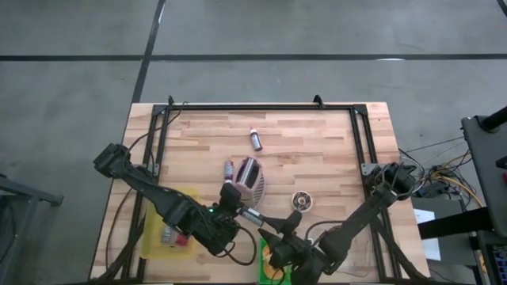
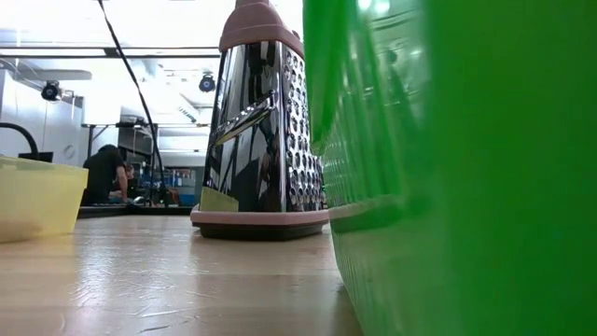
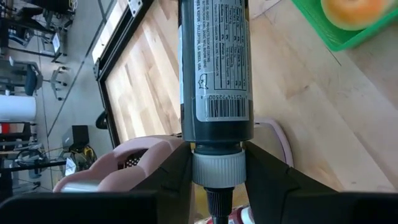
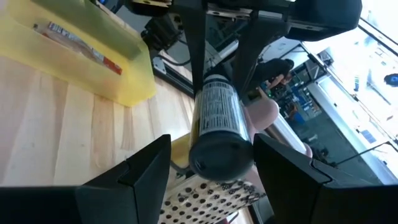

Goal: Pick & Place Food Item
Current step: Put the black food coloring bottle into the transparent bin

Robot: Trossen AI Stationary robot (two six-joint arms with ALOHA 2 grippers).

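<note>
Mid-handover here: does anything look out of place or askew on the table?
Nothing spilled or damaged. The left hand grips the dark bottle at its cap, the open right hand straddles its base, near the upright grater. Only two small bottles lie on their sides, one mid-table, one just left of the grater.

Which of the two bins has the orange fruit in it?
The green bin, at the table's near edge by the right arm; an orange fruit lies inside it. The yellow bin, on the left side, holds only wrapped packets.
</note>
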